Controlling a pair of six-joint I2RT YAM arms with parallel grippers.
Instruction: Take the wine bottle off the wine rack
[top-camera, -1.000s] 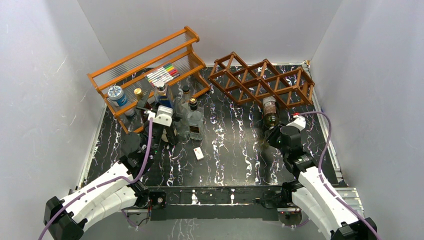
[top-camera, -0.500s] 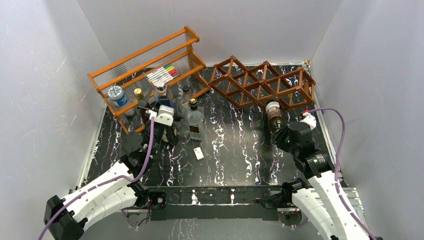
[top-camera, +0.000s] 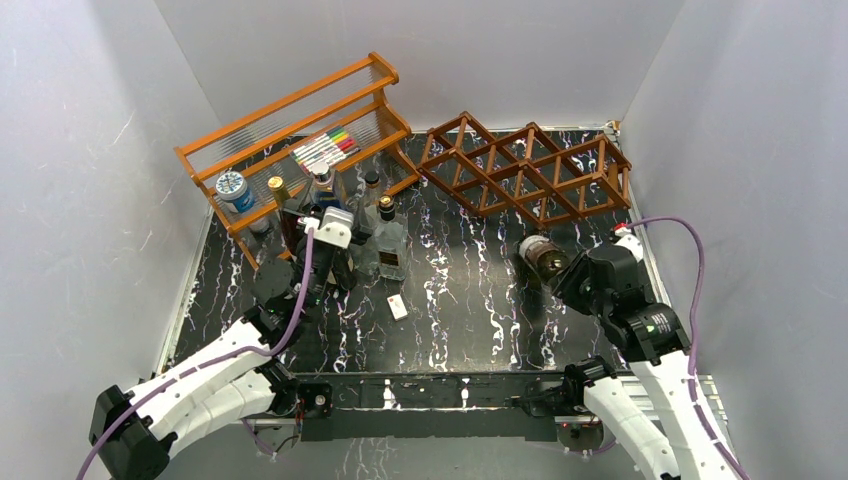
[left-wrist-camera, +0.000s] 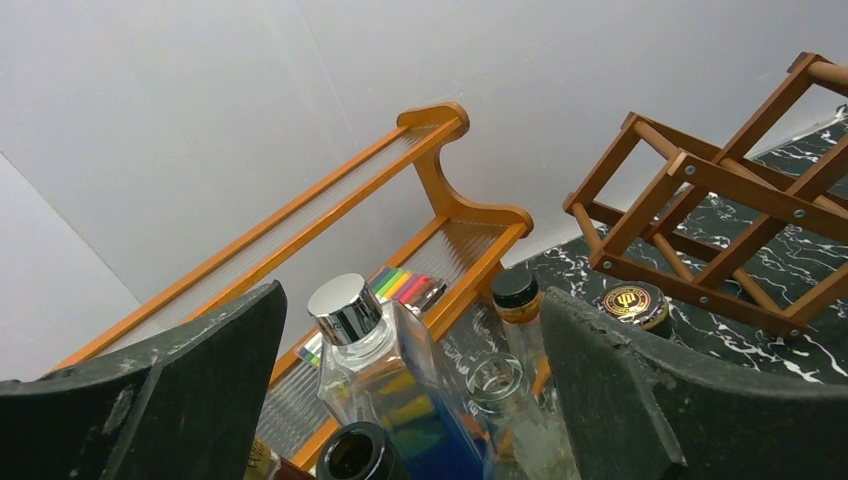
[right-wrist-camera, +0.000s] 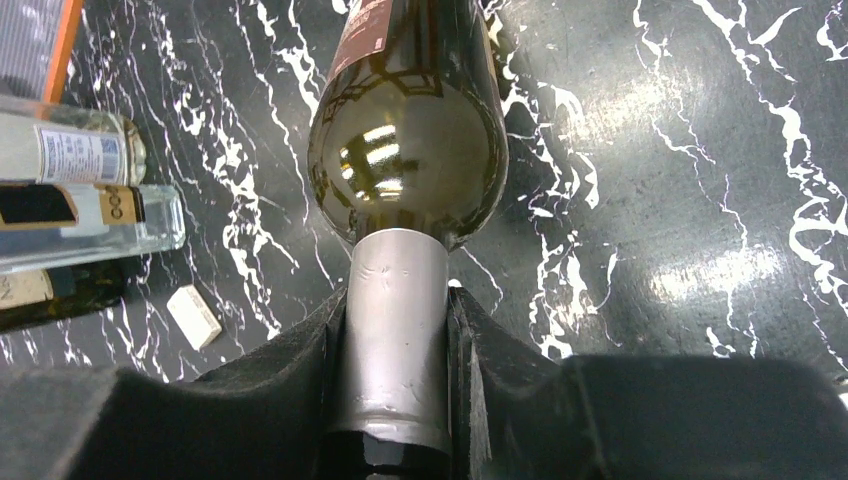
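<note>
At the near right of the desk (top-camera: 450, 290), the right hand (top-camera: 572, 277) is clamped tight on the silver-foiled neck of the wine bottle (top-camera: 545, 258), one finger pressed to each side of it. In the wrist view the dark green body swells out directly beyond the fingertips, its red label showing at the far end. From above, the bottle lies tilted, its base pointing away from the hand toward the middle of the desk. It is out of the wine rack (top-camera: 525, 170), which stands behind it along the back right with none of its diamond cells around the glass. On the near left, a small white block (top-camera: 397, 306) lies on the desk. Past it, the left hand (left-wrist-camera: 410, 390) is spread wide and holds nothing, its two dark fingers framing a cluster of upright bottles (top-camera: 385, 235) just ahead. Farther back on the left stands the orange shelf (top-camera: 300, 140), with coloured markers (top-camera: 325, 147) on one tier.
</note>
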